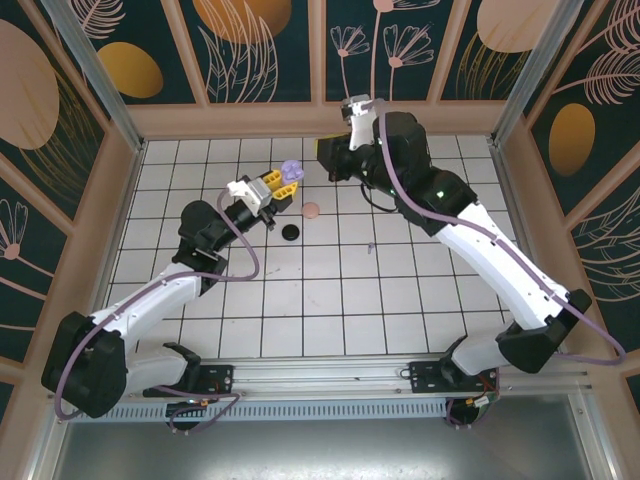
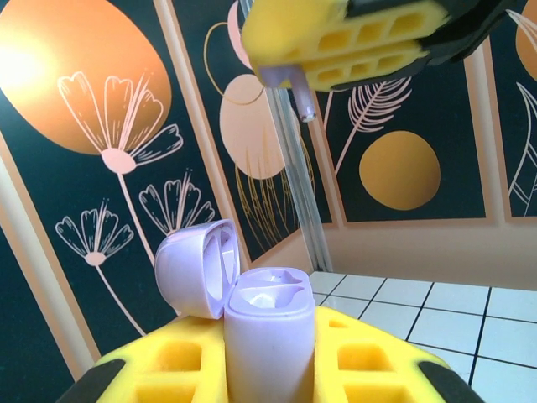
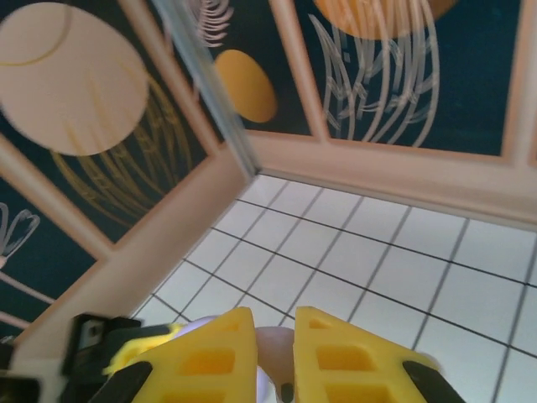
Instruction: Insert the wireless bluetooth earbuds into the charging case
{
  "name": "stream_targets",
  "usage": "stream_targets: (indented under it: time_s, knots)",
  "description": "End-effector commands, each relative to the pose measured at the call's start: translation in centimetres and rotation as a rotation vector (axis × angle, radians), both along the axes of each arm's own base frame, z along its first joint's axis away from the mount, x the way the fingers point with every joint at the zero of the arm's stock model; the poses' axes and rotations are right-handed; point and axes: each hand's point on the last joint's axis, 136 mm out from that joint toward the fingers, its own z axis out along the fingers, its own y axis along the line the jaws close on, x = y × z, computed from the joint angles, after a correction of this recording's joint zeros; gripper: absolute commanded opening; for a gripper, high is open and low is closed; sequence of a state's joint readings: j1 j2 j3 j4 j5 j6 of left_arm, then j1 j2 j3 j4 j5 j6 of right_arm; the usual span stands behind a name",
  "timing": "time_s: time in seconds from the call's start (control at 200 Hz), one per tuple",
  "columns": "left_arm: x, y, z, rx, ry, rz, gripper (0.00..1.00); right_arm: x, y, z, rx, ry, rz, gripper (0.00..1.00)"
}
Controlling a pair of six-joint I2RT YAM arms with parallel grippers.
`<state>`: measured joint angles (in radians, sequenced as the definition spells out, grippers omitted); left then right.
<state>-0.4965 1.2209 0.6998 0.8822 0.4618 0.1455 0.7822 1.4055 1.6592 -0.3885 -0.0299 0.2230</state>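
Observation:
My left gripper [image 1: 281,186] [image 2: 268,357] is shut on the lavender charging case [image 1: 290,171] [image 2: 268,332] and holds it upright above the table. The case's lid [image 2: 195,267] hangs open to the left, and its two wells face up. Just above and to the right of it, my right gripper [image 1: 325,160] [image 3: 275,336] [image 2: 340,42] is shut on a pale lavender earbud [image 3: 277,357] [image 2: 289,80]. The earbud's stem points down toward the case, with a gap between them. In the right wrist view the case's edge [image 3: 197,323] peeks out below the yellow fingers [image 3: 210,361].
Two small round cases lie on the white grid table [image 1: 400,300] below the left gripper: one pinkish-tan [image 1: 311,210], one black [image 1: 291,232]. A tiny pale item [image 1: 371,246] lies near the table's middle. Patterned walls enclose the back and sides.

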Motion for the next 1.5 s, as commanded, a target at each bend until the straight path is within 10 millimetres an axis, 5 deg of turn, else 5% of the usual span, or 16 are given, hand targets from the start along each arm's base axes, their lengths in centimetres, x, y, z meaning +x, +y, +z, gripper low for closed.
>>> stream_targets:
  time_s: [0.0, 0.696, 1.496]
  knots:
    - [-0.4, -0.5, 2.5, -0.017, -0.086, -0.014, 0.0, -1.8, 1.1, 2.4, 0.049, -0.123, 0.082, 0.14]
    - [-1.0, -0.7, 4.0, -0.035, -0.096, -0.044, 0.0, -2.9, 4.7, -0.7, 0.011, -0.099, 0.171, 0.13]
    - [-2.0, -0.5, 5.1, -0.056, -0.102, -0.064, 0.0, -1.3, 4.2, -3.1, -0.049, -0.082, 0.105, 0.12]
